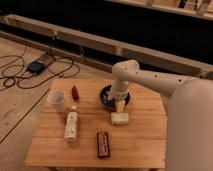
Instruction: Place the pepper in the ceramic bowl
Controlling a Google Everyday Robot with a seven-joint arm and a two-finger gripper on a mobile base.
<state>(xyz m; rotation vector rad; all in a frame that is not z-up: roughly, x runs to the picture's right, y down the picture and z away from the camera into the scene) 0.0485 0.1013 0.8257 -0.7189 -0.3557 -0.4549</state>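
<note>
End effector (120, 103), grip unclear, hangs over ceramic bowl (104, 96); pepper (75, 92) lies near table (142, 137) edge.

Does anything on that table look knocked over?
Only the white bottle seems to lie on its side, near the cup. Nothing looks spilled. The tool hangs over the bowl; the pepper sits beside the cup.

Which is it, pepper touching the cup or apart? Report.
Apart. The camera view shows bare table between the pepper and the cup. The gripper is away at the bowl.
</note>
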